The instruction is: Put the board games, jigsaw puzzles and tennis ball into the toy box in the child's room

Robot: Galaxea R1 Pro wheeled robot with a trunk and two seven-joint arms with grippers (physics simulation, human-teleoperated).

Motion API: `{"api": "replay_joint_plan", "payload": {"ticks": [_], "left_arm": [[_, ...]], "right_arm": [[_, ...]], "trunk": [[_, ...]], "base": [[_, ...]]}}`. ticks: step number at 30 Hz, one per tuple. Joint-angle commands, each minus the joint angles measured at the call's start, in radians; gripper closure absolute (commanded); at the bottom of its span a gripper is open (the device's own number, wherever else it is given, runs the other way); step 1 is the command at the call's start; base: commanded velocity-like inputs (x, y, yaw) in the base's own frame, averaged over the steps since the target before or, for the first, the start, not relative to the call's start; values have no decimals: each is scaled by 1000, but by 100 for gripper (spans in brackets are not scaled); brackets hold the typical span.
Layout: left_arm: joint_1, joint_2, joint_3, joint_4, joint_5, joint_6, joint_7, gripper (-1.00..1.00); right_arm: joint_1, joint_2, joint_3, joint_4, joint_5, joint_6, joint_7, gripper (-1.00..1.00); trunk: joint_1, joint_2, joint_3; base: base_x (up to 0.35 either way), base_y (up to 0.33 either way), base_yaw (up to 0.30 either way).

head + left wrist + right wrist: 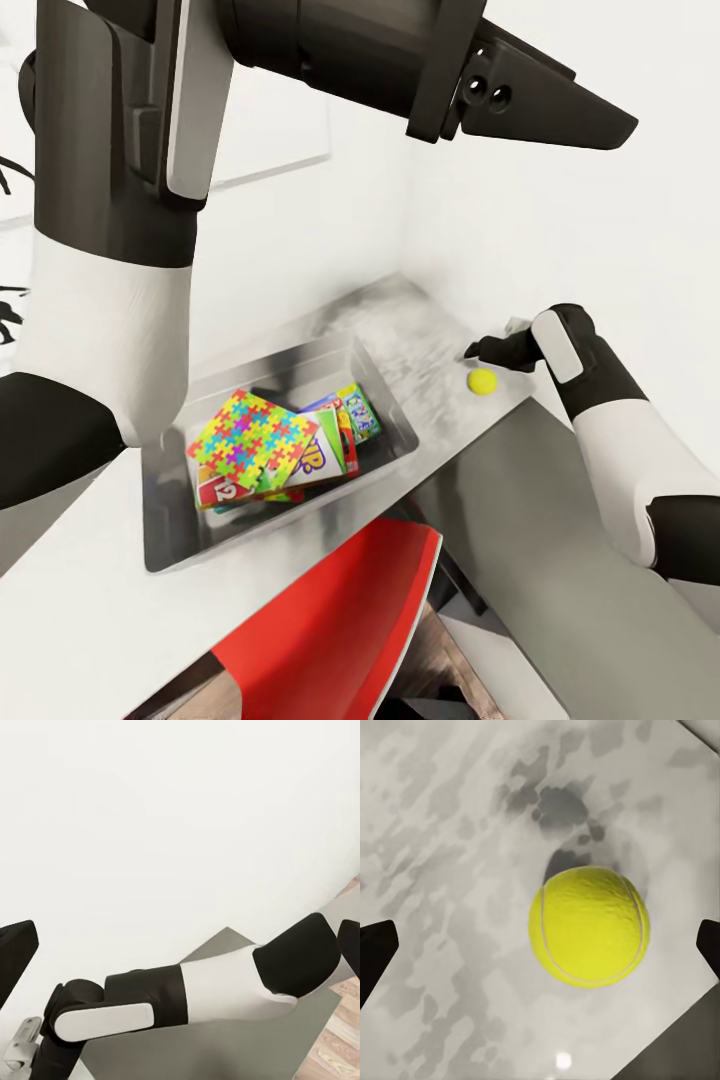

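Note:
The tennis ball (482,381) lies on the table (80,620) close to its right corner, outside the toy box (165,545). My right gripper (497,350) hovers just over the tennis ball (589,926), open, and in the right wrist view its gripper (540,949) has one fingertip on each side of the ball without touching it. Inside the toy box a jigsaw puzzle (255,440) lies on top of flat board games (325,455). High above the table my left gripper (610,120) points right, and in its own view that gripper (180,945) is open and empty.
A red chair (330,630) stands at the table's front edge below the toy box. White walls meet in a corner behind the table. A flat grey surface adjoins the table's edge right beside the ball. My left arm (110,300) rises beside the toy box's left end.

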Motion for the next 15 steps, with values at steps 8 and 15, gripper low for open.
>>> {"api": "replay_joint_plan", "payload": {"ticks": [8,15], "left_arm": [[-1,0,-2,0,3,10,-1,-100],[-1,0,-2,-1,3,10,-1,-100]], "right_arm": [[-9,-2,5,0,-10,4,-52,-100],[-17,-1,5,-1,-11,6,-74,-100]], "trunk": [[0,-2,-15],[0,-2,-26]], "base": [[0,0,0],[0,0,0]]}}
